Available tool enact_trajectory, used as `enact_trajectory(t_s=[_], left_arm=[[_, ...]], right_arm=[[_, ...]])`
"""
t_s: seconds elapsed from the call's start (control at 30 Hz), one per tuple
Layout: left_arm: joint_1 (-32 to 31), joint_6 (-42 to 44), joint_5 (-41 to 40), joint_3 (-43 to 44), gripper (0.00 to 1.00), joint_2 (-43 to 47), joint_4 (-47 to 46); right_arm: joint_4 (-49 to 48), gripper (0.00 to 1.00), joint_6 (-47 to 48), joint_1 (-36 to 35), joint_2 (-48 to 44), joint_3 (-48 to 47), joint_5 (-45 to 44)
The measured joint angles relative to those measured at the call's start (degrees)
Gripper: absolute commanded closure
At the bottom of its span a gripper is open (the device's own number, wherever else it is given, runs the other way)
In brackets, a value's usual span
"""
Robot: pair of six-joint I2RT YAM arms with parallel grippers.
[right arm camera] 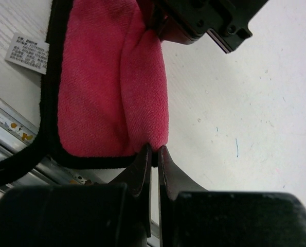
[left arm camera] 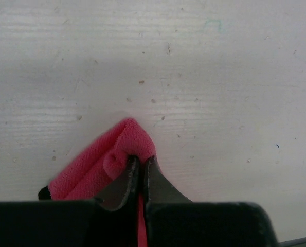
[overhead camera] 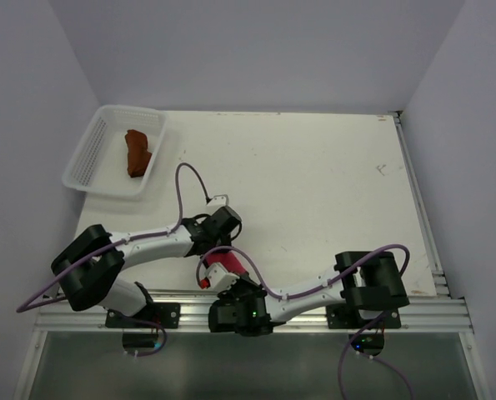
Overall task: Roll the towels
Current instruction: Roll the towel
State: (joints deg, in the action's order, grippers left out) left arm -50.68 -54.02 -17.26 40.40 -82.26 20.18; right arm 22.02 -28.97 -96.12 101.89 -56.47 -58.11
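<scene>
Step in hand: starting the roll of the pink towel (right arm camera: 101, 77), judged from the raised fold that runs along one side of the cloth. The towel lies at the middle of the table's (overhead camera: 314, 183) near edge, with its dark-edged border overhanging the aluminium rail (right arm camera: 9, 128) and its white label (right arm camera: 27, 51) flat on the surface.

Left gripper (left arm camera: 141, 163): clenched on one end of the fold. Right gripper (right arm camera: 154, 150): clenched on the opposite end. The two grippers face each other along the fold.

Rust-orange towel (overhead camera: 137, 152): bundled inside the white basket (overhead camera: 87, 157) at the far-left corner. Whether it is neatly rolled cannot be told.

Next move, as a judgement: carry both ends of the fold across the flat part of the cloth together, at equal height and pace, so that the roll does not skew or open. Keep the loose border from dragging over the rail.

Arm pose: the left arm folds back at its elbow near the near-left corner, and its forearm runs right along the near edge with the fingers pointing toward that edge. The right arm lies low along the rail from the near-right corner, wrist at centre, fingers pointing toward the far edge.
</scene>
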Motion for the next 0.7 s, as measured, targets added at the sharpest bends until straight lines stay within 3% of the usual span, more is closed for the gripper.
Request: enact_trajectory(t_s=[0.37,0.7], left_arm=[[6.5,8.9,6.6,0.3,1.0,-2.1,-8.8],[10.4,9.9,13.7,-11.2,1.0,2.0,-28.0]], right_arm=[[-7.4,1.0,11.2,1.6,1.3,0.1,-0.3],[-5.3,1.0,18.3,1.6,4.7,-1.8,-0.9]])
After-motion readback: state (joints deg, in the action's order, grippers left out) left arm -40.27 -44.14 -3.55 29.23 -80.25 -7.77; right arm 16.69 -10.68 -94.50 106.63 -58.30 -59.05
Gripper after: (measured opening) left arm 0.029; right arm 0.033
